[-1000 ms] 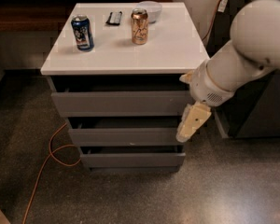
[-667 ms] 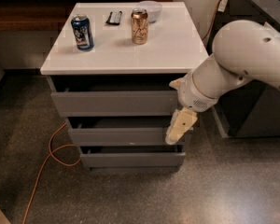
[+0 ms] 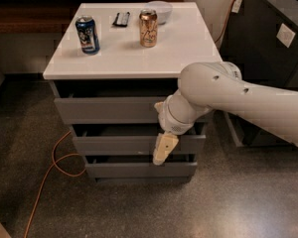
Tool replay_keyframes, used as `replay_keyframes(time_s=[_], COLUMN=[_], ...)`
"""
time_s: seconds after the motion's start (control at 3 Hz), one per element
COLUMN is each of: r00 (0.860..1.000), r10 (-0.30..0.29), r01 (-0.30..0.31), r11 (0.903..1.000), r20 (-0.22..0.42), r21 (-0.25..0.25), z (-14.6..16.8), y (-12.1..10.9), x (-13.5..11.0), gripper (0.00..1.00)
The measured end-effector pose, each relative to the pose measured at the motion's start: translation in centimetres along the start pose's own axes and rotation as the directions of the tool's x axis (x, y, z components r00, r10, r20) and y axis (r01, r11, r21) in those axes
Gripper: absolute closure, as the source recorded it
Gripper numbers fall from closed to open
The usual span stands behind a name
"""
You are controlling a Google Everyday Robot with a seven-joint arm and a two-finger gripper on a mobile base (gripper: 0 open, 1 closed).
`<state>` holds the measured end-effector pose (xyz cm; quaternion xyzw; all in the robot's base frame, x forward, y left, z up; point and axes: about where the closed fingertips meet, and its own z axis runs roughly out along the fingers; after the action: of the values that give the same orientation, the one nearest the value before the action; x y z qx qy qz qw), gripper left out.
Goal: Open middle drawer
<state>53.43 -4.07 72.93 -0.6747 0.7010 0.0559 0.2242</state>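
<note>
A white tabletop (image 3: 188, 48) caps a grey cabinet with three drawer fronts. The middle drawer (image 3: 119, 145) sits between the top drawer (image 3: 104, 110) and the bottom drawer (image 3: 134, 169), and a dark gap shows above its front. The arm reaches in from the right. Its cream pincer (image 3: 164, 150) points down in front of the middle drawer, right of centre, with its tip over the front's lower edge. The pincer is open, but I cannot tell whether it touches the front; it has hold of nothing that shows. On the tabletop a blue can (image 3: 87, 33) stands at the left and a copper can (image 3: 148, 28) near the middle. A white bowl (image 3: 159, 9) and a dark flat object (image 3: 121, 19) lie at the far edge. An orange cable (image 3: 53, 165) loops on the floor to the left.
</note>
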Motion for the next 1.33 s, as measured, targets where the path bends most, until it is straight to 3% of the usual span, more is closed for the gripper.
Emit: replay_keyframes(time_s=[0.33,0.67,1.33], r00=[1.0,1.0,0.994], r10=[0.0,0.004,-0.039], r01=[0.0,-0.005,0.031], r11=[1.0,0.9997,0.9968], r20=[0.0,-0.015,-0.106], r21=[0.0,-0.022,-0.074], z=[0.0,1.9,11.5], y=[0.0,-0.4,-0.5], x=[0.0,0.9,3.4], gripper=[0.0,0.0,0.0])
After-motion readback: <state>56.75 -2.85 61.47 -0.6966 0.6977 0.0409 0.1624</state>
